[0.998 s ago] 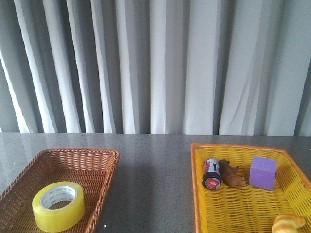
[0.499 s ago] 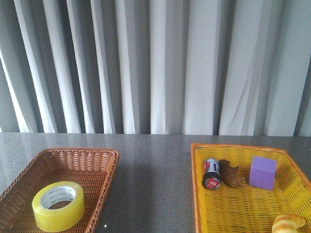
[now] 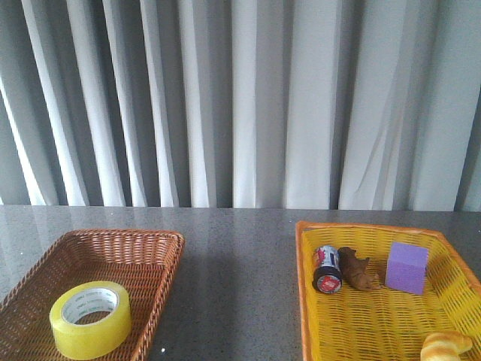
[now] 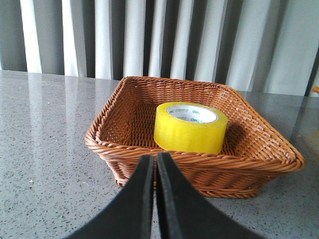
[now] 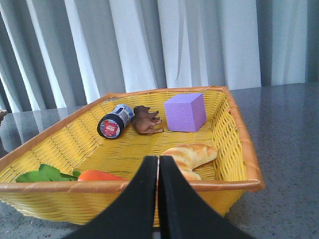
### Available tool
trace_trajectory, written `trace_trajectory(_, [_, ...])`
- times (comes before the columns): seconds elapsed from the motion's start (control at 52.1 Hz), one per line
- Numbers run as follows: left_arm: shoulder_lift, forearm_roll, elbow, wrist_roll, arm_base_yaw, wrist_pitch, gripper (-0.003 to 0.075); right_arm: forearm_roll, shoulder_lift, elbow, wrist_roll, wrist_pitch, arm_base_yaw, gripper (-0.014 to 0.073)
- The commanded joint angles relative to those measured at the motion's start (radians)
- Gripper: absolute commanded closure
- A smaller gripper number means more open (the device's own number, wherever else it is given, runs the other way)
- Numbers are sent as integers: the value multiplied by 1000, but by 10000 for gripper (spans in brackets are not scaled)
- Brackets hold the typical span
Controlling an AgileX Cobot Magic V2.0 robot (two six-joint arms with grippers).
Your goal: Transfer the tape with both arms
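The yellow tape roll with a white printed core lies flat in the brown wicker basket at the front left of the table. It also shows in the left wrist view, inside the basket. My left gripper is shut and empty, in front of the basket's near rim, short of the tape. My right gripper is shut and empty, in front of the near rim of the yellow basket. Neither arm shows in the front view.
The yellow basket at the front right holds a purple cube, a red-topped can, a brown toy animal and a croissant. The right wrist view also shows a carrot and green leaves. Grey curtains hang behind the table.
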State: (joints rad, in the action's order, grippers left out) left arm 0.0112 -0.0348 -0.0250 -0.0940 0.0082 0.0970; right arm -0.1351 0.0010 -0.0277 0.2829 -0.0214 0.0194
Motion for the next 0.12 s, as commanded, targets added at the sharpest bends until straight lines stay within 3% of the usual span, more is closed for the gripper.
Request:
trace_trajectory(0.0, [15,-3,29,-9,1,-77,726,-8,10,-6,-5,77,-8,599])
trace_trajectory(0.096, [15,-3,29,-9,1,-77,726,-8,10,-6,-5,77,-8,599])
